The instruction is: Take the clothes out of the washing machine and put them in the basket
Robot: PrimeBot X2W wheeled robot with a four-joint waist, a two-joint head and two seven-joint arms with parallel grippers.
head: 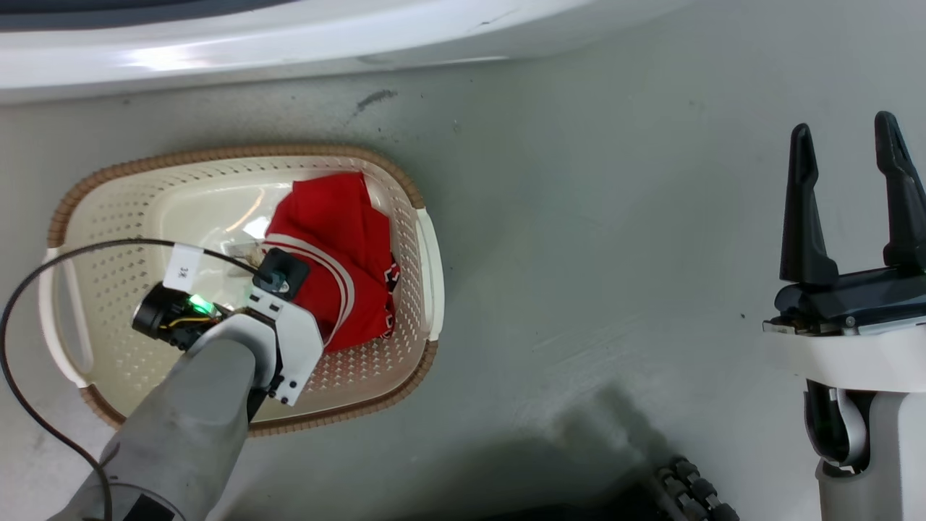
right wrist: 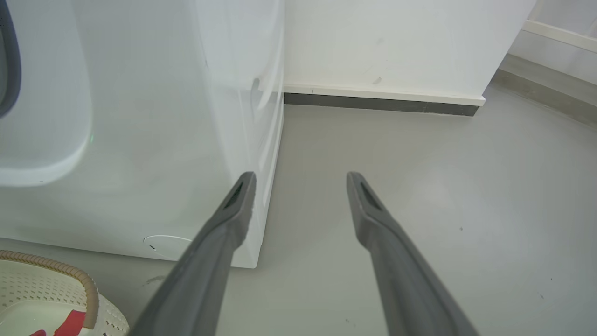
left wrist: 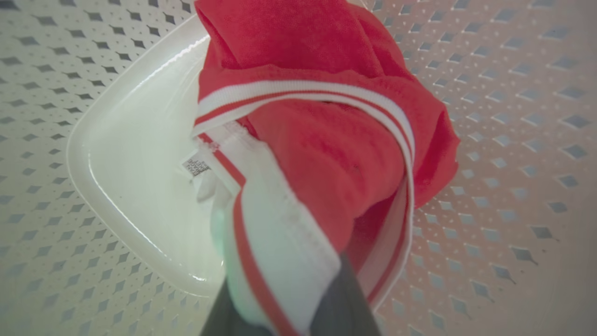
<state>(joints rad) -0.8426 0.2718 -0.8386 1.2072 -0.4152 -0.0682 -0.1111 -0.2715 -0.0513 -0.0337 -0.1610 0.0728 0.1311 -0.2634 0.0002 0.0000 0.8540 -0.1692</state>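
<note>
Risk no. 1: clothes already lie in the basket, bunched vs its right-hand wall near the handle, yet the left gripper has them clamped. If that arm rises w/o letting go, the bundle prob. rides up over the brown rim and onto the floor. The basket looks light, so the pull could also drag or tip it. Even after release, the striped hem draped over the fingers may snag and trail along, esp. if the opening is small.

Left fingers: closed on the white-and-red striped hem, tips buried in cloth, so exact gap can't be read. Right gripper: hangs over bare floor, well apart from the basket, fingers spread wide, holding and touching nothing, aimed at the washing machine front corner.
</note>
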